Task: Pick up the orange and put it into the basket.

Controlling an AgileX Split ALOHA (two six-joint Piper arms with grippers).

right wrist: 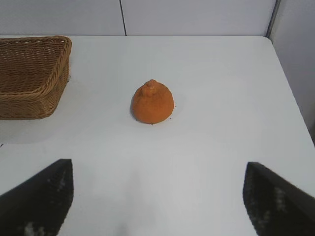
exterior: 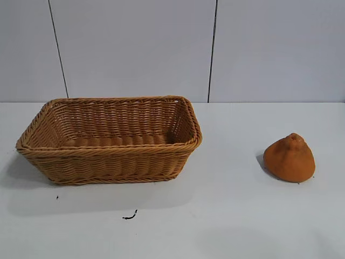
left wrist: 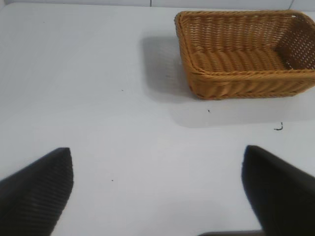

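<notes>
The orange (exterior: 290,158), a lumpy orange-brown cone with a knobby top, sits on the white table at the right. It also shows in the right wrist view (right wrist: 152,102). The basket (exterior: 110,154), a large tan wicker rectangle, stands empty at the left. It also shows in the left wrist view (left wrist: 246,73) and the right wrist view (right wrist: 32,78). My right gripper (right wrist: 158,169) is open and empty, some way short of the orange. My left gripper (left wrist: 157,155) is open and empty over bare table, away from the basket. Neither gripper shows in the exterior view.
The white table (exterior: 226,216) has a small black mark (exterior: 129,216) in front of the basket. A grey panelled wall (exterior: 161,48) runs behind. In the right wrist view the table's side edge (right wrist: 290,93) lies beyond the orange.
</notes>
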